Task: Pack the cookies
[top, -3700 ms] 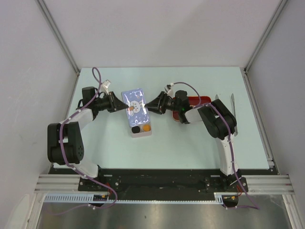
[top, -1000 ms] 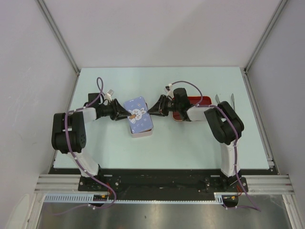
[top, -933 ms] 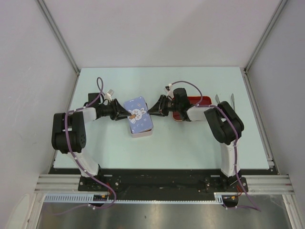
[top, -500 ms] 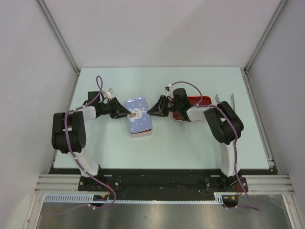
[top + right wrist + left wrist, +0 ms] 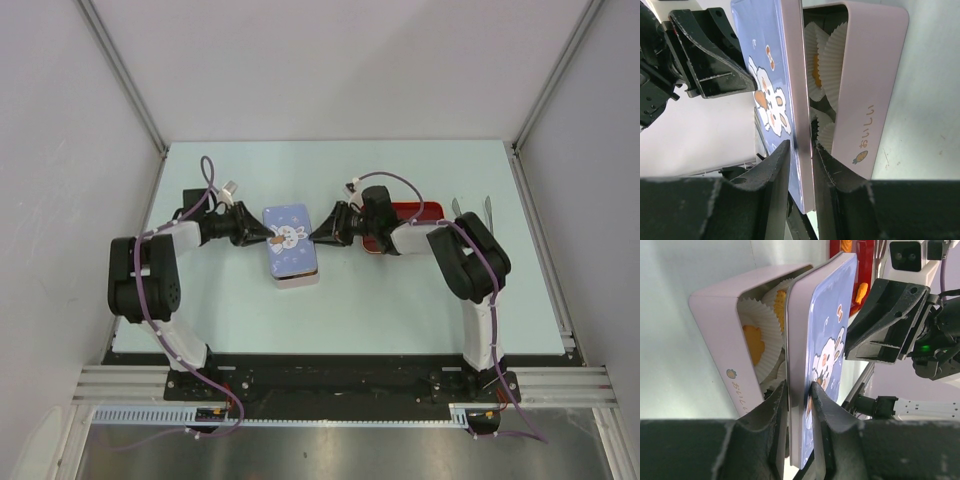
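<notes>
2 pincers clamping opp. lid (image 5: 288, 235) edges – left pincer (image 5: 798, 400), right pincer (image 5: 800, 148) – holding it ajar over pink tin (image 5: 715, 325) on desk (image 5: 400, 300). Cookies (image 5: 754, 342) sitting inside in paper cups (image 5: 760, 315). Filling prob. done; seating lid, releasing remaining.

Pale mint tabletop (image 5: 400, 300), plain grey-white enclosure walls (image 5: 330, 70), aluminium corner posts (image 5: 122, 75), metal rail (image 5: 340, 385) at near edge
</notes>
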Controlling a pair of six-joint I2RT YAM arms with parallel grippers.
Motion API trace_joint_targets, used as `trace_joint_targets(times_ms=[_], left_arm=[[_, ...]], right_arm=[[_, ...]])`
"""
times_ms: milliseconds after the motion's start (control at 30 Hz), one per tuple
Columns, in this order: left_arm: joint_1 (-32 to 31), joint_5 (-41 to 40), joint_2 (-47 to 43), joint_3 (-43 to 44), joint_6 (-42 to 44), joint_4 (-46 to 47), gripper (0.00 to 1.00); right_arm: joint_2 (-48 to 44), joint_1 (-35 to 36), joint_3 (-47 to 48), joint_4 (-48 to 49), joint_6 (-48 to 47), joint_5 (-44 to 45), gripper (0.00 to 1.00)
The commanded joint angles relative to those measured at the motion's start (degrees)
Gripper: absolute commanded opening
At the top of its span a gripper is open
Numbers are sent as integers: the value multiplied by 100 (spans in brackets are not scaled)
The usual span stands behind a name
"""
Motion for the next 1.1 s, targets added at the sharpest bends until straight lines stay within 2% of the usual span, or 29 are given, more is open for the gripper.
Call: trace_joint_targets(times_ms=[0, 1067], left_arm=[[-70, -82, -315, 63, 137, -102, 26], [-298, -811, -34, -263, 454, -14, 28]], right_arm=[[-84, 195, 192, 200, -112, -220, 28], [-163, 81, 192, 244, -165, -264, 29]])
